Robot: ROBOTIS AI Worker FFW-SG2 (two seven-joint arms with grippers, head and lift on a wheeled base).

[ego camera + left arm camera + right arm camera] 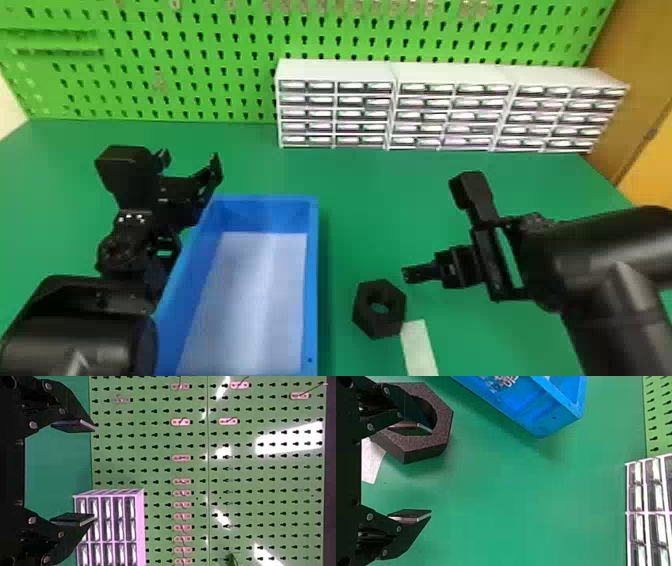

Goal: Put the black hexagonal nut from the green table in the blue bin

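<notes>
Nut [366, 316], hexagonal, grainy, lies lower centre in my head view near the bin [311, 280]. Left gripper [190, 159], right gripper [412, 273]: fingers apart.

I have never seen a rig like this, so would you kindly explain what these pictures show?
This is a robot with two black arms. The head view looks down from its head; the other two come from its wrists and appear turned sideways.

On the green table, the blue bin stands between the arms. To its right lies the black nut, outside the bin, with a pale strip beside it. Behind are drawers and a green pegboard.

The left fingers are open near the bin's far left corner. The right fingers are open near the nut. Neither pair holds anything.
</notes>
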